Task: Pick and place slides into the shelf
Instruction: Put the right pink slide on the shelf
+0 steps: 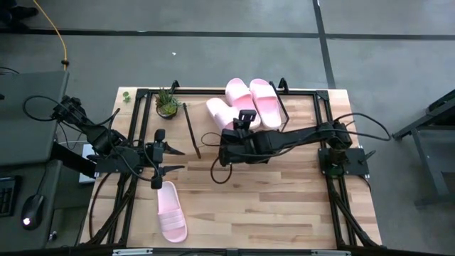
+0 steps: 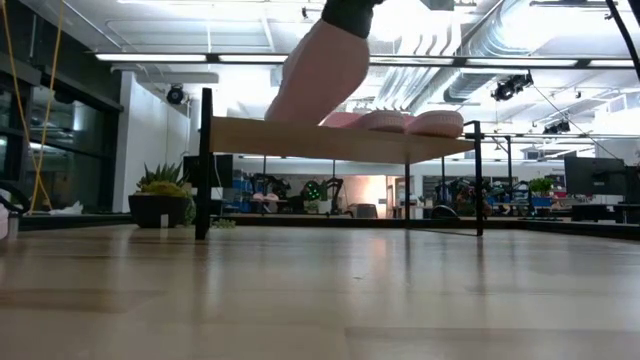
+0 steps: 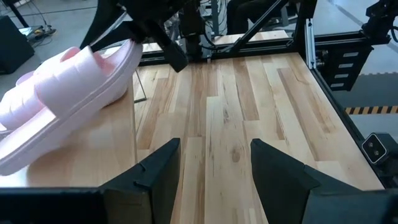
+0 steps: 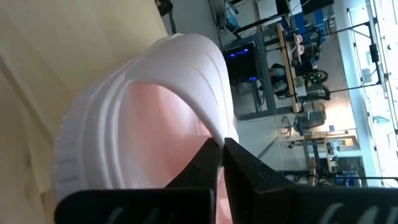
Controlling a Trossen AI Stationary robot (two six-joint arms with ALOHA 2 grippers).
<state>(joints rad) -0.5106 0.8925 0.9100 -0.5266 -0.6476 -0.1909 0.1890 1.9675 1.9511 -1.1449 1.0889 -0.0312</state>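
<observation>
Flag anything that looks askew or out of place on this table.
One slide hangs tilted over the shelf, pinched by the right gripper, not lying flat like the two slides already there. A fourth slide lies alone on the table, near the open left gripper.

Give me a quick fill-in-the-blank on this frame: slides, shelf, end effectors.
1. The right end effector is shut on a pink ____.
2. ____ slides already lie on the shelf.
3. One slide lies on the table near the ____ end effector.
4. The left end effector's fingers are ____.

Missing words: slide; two; left; open
</observation>
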